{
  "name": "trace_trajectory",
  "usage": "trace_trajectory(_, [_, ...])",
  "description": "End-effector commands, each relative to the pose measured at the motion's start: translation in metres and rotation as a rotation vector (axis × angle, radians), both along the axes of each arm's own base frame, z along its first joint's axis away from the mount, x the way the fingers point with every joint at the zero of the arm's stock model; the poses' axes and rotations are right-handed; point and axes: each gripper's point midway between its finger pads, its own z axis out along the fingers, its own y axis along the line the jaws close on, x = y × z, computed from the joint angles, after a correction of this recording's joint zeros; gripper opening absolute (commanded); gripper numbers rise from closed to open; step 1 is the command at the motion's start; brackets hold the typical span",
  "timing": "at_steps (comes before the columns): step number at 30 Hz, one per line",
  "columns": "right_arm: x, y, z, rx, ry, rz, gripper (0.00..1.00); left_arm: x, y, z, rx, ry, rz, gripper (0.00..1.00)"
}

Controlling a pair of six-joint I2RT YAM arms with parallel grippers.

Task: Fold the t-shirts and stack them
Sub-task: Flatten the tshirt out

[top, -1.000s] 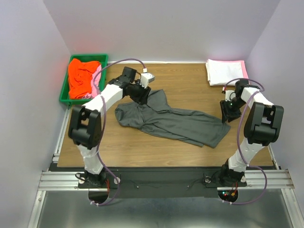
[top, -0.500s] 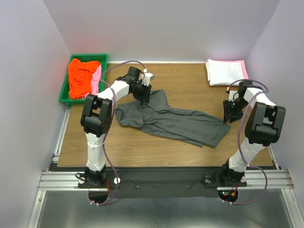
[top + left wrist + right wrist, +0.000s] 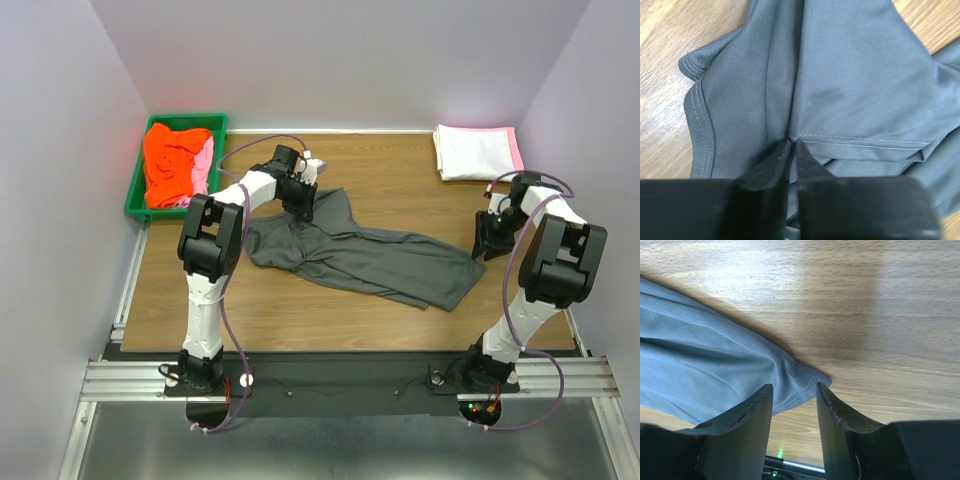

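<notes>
Grey t-shirt [image 3: 370, 258], lying rumpled and unfolded on the middle of the table [image 3: 300, 305]. Its long axis runs on a slant from far left to near right in the top view. The stitched, curved edges seen by the left wrist camera suggest that the neck and sleeve end points far left and the bottom hem near right, though the creases leave this uncertain.

Left gripper [image 3: 791, 144] at the far-left end: jaws narrow, tips set on a hemmed fold of the grey cloth. Whether cloth is actually pinched between them cannot be told.

Right gripper [image 3: 794, 386] at the near-right end: jaws moderately wide, holding nothing, with the hem corner of the shirt lying on the table between the fingers.

Progress, as judged: a white t-shirt [image 3: 470, 152] lies folded on a folded pink one [image 3: 516, 145] at the far-right corner, so two appear done. The grey shirt has yet to be spread flat, folded and stacked. An orange-red t-shirt [image 3: 170, 160] and a light pink t-shirt [image 3: 203, 170] wait crumpled in the green bin [image 3: 135, 195] at the far left
</notes>
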Motion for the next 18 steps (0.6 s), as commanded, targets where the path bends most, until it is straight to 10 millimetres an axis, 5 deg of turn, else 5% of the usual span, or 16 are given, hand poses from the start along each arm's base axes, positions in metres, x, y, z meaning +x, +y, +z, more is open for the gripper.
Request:
trace_trajectory(1, [-0.005,-0.002,-0.006,0.024,0.026,-0.003,0.46,0.008,-0.008,0.026,-0.041,-0.044,-0.017,0.14])
trace_trajectory(5, [-0.010,-0.008,-0.011,0.010,0.045,-0.001,0.45,0.008,-0.010,0.037,-0.061,-0.056,-0.020,0.00])
trace_trajectory(8, [-0.010,-0.011,-0.006,0.005,0.027,-0.004,0.39,0.008,-0.013,0.050,-0.081,-0.075,-0.021,0.00])
trace_trajectory(13, [-0.001,-0.011,-0.005,0.019,0.009,-0.006,0.01,0.007,-0.014,0.076,-0.122,-0.111,-0.025,0.00])
trace_trajectory(18, [0.014,-0.011,0.005,0.034,-0.036,-0.009,0.01,0.003,-0.012,0.105,-0.162,-0.147,-0.029,0.00])
